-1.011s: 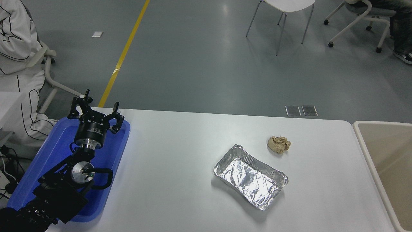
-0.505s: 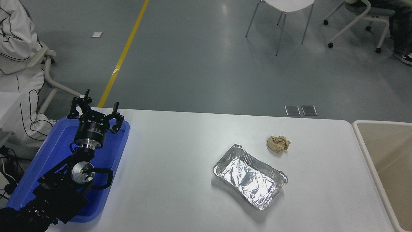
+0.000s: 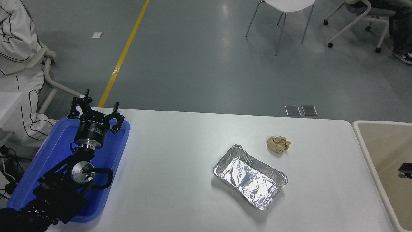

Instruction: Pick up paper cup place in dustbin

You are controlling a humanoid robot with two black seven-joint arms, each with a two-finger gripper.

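Oddly, no paper cup shows; black right arm tip (image 3: 405, 170), finger state unreadable, sits over the beige rectangular plastic dustbin (image 3: 362, 141); left gripper (image 3: 95, 113) open; risk: cup bounced out unseen.

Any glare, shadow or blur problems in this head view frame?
Head view: sharp throughout; the foil tray throws bright crinkled glare, the floor shows soft light reflections, shadows on the table are faint, and a dark part at the right edge over the dustbin is cut off.
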